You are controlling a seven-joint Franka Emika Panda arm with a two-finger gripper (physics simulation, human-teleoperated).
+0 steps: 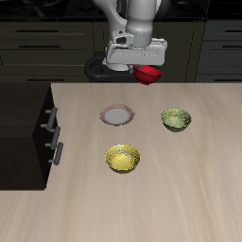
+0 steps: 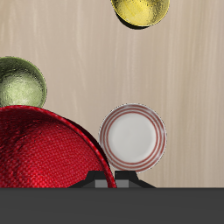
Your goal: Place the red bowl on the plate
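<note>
carrying step in hand: red bowl (image 1: 148, 74) held up in the air under the tool (image 1: 142, 64), clear of the desk (image 1: 189, 180), toward the back edge. tool clamped on the bowl's rim, judging by how the bowl hung from it with nothing beneath. plate (image 1: 116, 115) lay bare on the desk, nearer the front than the bowl and off to one side of it, not yet under it. seen from the wrist, red bowl (image 2: 44, 149) overlapped only the plate's (image 2: 133, 137) edge. green bowl (image 1: 176, 118) and yellow bowl (image 1: 123, 158) stood well apart from the plate. next, probably: shift across until centred over the plate, then lower straight down and let go gently.
</note>
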